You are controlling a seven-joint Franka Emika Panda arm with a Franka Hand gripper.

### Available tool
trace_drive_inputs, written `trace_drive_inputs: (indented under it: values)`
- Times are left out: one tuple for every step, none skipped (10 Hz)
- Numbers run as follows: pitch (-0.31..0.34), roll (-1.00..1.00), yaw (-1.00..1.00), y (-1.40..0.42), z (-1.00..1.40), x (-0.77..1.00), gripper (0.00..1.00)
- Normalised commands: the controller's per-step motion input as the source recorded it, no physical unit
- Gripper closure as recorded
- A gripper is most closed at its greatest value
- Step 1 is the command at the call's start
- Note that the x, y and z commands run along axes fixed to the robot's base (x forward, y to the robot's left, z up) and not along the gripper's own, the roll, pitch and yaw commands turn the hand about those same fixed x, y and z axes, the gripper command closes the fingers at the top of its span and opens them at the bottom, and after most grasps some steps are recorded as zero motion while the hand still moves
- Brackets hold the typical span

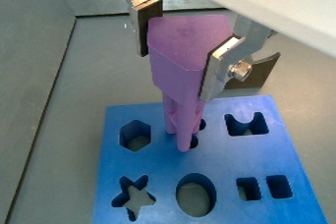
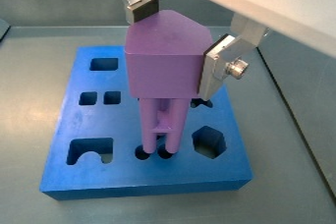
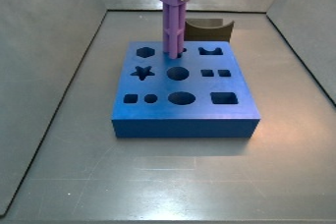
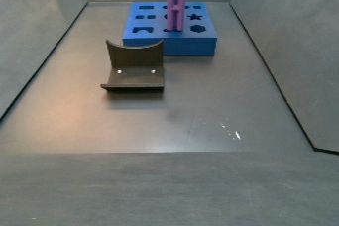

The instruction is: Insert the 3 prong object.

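Gripper [image 2: 178,43] of the Franka arm is clamped on the wide upper end of the tall, slim lavender plastic 3 prong object [image 2: 163,76], with a flat silver finger [image 2: 223,59] pressed against one flank and its partner against the opposite side. It hangs above the thick blue foam block [image 3: 184,115] with many shaped cut-outs, which lies on the grey worktop [image 4: 185,121] toward the far edge in a side view [image 4: 139,42].

The piece stands upright, and its rod tips reach the block's top face at a small cluster of round holes [image 2: 160,152], next to the hexagonal cut-out [image 2: 210,141]. In both wrist views the tips seem to sit just beside the hole mouths, not in them.

Judging by this, the step in hand is lining up for the insertion, with the whole length yet to go down. The next move likely calls for a small sideways shift to line the rods up, then a straight vertical push with the rods kept parallel to the holes; any tilt could jam them against the foam. Release should come only once the piece is seated.

Well apart from the block, nearer the worktop's middle, rests a dark brown curved block [image 4: 134,67], untouched.
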Motion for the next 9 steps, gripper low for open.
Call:
trace_drive_inputs:
  values:
    - [0.060, 0.00, 0.04, 0.12, -0.38, 0.16, 1.00]
    - [0.066, 0.00, 0.03, 0.13, -0.38, 0.18, 1.00]
    - [0.066, 0.00, 0.00, 0.11, -0.37, 0.21, 1.00]
    - [0.067, 0.00, 0.00, 0.07, -0.36, 0.25, 1.00]
    - [0.060, 0.00, 0.00, 0.03, -0.36, 0.25, 1.00]
    - [0.060, 0.00, 0.00, 0.00, -0.35, 0.25, 1.00]
    - [0.037, 0.00, 0.00, 0.00, -0.35, 0.16, 1.00]
    - [0.000, 0.00, 0.00, 0.00, -0.36, 0.00, 1.00]
    - [0.000, 0.00, -0.08, 0.00, -0.39, 0.00, 1.00]
